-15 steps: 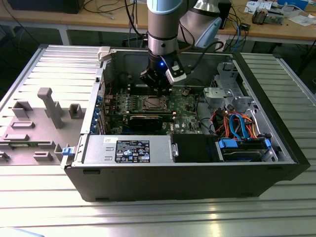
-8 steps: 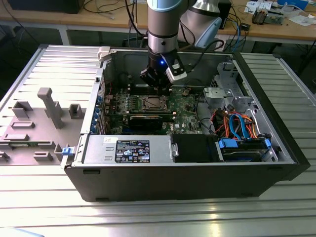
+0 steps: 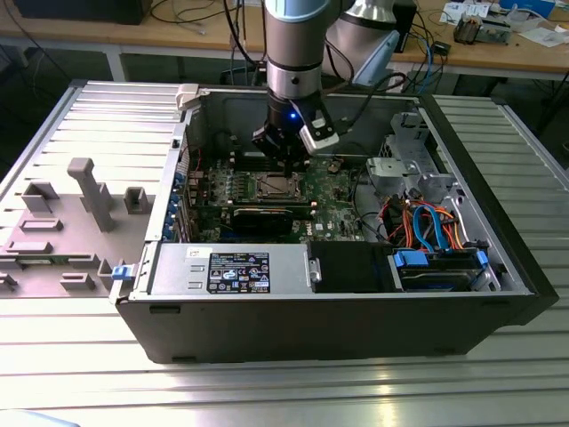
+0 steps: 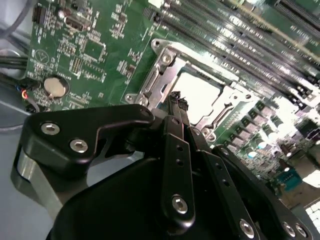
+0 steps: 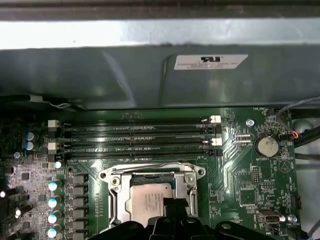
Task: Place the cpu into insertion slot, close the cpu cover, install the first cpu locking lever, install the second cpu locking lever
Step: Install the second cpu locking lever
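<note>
The cpu (image 5: 147,204) lies flat in its socket on the green motherboard (image 5: 250,175), its grey metal face showing. The cpu cover (image 5: 116,192), a silvery frame, lies down around it with the chip showing through its window. A thin wire locking lever (image 5: 150,164) runs along the socket's far edge. My gripper (image 5: 173,203) hangs just over the socket's edge with its black fingers pressed together and nothing between them. In the second wrist view the fingertips (image 4: 175,98) stand at the rim of the cpu cover (image 4: 161,67), beside the bright cpu (image 4: 200,92). The exterior view shows the gripper (image 3: 286,161) right above the cpu (image 3: 276,187).
The motherboard sits inside an open computer case (image 3: 338,302) on a ribbed metal table. Memory slots (image 5: 135,135) run behind the socket, and a coin battery (image 5: 266,146) lies to one side. A drive cage with cables (image 3: 427,222) fills the exterior view's right. A grey fixture tray (image 3: 71,222) lies to the left.
</note>
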`<state>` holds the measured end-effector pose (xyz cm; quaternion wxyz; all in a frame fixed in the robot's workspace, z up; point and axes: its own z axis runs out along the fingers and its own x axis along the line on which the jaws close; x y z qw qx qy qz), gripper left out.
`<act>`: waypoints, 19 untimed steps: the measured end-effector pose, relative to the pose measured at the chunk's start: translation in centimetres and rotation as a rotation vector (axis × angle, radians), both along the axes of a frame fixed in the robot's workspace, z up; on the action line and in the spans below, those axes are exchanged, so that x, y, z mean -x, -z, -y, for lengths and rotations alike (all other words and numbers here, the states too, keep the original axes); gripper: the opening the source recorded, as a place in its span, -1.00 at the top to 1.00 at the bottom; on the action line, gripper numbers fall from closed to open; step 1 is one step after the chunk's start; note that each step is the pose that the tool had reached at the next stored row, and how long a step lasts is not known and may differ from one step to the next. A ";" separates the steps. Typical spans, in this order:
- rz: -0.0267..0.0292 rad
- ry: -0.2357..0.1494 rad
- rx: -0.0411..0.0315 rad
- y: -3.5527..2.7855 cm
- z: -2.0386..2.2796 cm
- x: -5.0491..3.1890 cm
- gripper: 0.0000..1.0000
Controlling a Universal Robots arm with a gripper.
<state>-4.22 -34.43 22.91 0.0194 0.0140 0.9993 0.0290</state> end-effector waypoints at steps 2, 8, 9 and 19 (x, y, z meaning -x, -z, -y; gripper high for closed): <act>-0.0001 0.000 0.0037 0.15 0.06 0.01 0.79; -0.0002 0.000 0.0058 -0.83 0.40 0.00 0.79; -0.0002 0.000 0.0059 -1.01 0.42 0.00 0.79; -0.0047 -0.013 0.0049 -1.02 1.88 0.14 0.79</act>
